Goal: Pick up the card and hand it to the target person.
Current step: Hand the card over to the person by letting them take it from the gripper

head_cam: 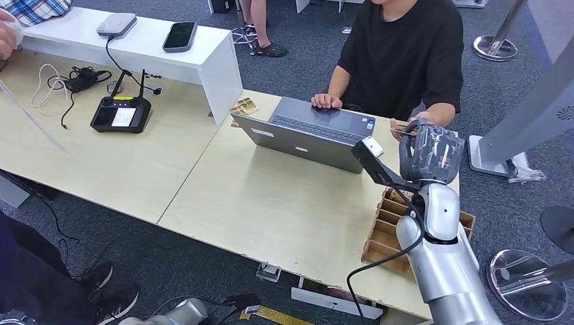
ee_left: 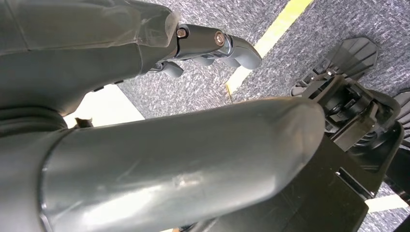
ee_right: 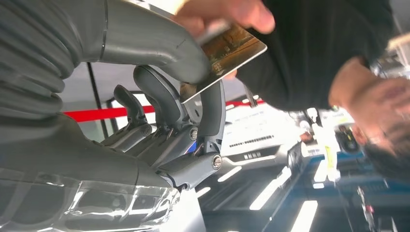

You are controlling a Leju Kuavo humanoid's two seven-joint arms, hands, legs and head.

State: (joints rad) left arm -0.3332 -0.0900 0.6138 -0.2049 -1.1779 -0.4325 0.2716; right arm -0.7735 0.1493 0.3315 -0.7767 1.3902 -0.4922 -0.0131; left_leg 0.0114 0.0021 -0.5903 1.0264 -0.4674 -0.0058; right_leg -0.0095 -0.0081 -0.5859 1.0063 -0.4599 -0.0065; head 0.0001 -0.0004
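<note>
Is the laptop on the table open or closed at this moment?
Open. In the head view the laptop has its lid raised toward the robot, and the keyboard faces the person, whose hand rests on it.

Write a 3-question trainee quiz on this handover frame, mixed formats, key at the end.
1. True or false: the right hand pinches the card between its thumb and a finger.
2. Multiple choice: who else touches the card? A) nobody B) the person in the black shirt, with a hand on its far end C) the person in the plaid shirt
3. Fill in: on the table, the open ______ stands in front of the person in the black shirt.

Key: 1 true; 2 B; 3 laptop.
</note>
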